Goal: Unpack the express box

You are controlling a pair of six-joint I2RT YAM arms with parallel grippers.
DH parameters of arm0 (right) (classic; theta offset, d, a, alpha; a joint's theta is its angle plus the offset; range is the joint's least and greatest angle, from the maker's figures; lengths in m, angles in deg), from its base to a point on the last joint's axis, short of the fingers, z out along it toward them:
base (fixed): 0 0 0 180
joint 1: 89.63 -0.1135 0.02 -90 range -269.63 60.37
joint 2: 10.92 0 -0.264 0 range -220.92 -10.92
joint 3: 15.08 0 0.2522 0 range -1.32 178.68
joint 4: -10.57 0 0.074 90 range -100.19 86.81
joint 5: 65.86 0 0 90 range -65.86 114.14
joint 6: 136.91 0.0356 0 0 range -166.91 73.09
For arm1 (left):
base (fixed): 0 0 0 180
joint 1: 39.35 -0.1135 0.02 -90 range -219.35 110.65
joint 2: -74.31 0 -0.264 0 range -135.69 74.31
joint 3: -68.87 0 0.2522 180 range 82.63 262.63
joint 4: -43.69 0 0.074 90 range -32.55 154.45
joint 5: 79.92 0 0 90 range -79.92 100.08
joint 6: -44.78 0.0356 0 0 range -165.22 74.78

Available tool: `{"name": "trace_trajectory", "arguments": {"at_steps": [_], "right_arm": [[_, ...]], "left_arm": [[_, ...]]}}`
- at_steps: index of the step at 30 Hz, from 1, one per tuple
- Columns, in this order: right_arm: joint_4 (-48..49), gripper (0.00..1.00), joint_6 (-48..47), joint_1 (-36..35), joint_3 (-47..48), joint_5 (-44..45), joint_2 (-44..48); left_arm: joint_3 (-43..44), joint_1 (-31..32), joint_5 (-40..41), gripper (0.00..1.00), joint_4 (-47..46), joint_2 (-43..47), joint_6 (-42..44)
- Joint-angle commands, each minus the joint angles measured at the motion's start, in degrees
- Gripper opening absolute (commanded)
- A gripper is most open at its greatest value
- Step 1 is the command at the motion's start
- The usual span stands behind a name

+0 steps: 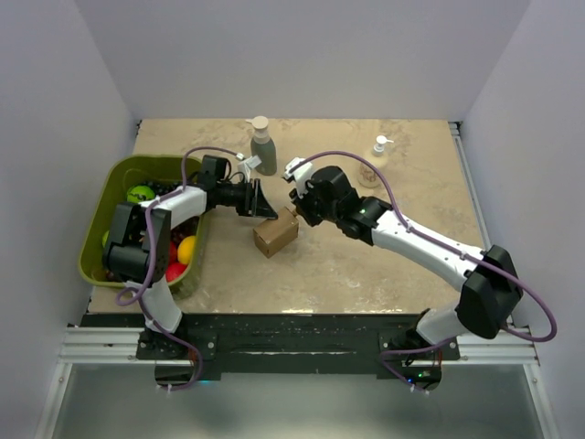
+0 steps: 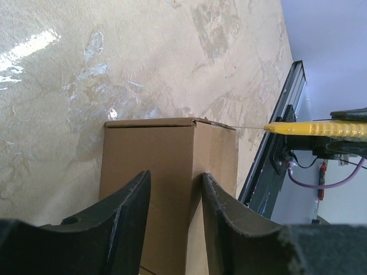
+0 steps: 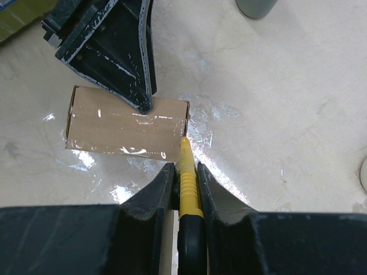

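Beige stone table: left gripper, jaws apart, apparently steadies small brown cardboard box; right gripper clamped on yellow utility knife, tip at box corner.

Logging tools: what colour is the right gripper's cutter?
The cutter: yellow, best in right wrist view.

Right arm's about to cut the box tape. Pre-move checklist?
1. Right hand clamped on knife: ok.
2. Knife tip at the express box corner: ok.
3. Blade extended: cannot tell.
4. Left hand steadying the box: one tip rests on its top and the jaws are apart. Firm hold: cannot tell.
5. Flaps shut and taped: ok.
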Motion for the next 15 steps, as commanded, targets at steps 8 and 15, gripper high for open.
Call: {"name": "trace_trajectory", "arguments": {"at_steps": [8, 15], "right_arm": [[-5.43, 0.00, 2.18, 0.85, 2.16, -1.45, 2.78], [-0.96, 0.00, 2.01, 1.90, 5.50, 2.07, -0.03]], "left_arm": [[-3.18, 0.79, 10.63, 0.40, 1.81, -3.63, 2.41], [-3.79, 1.14, 10.36, 0.40, 2.08, -3.02, 2.85]]}}
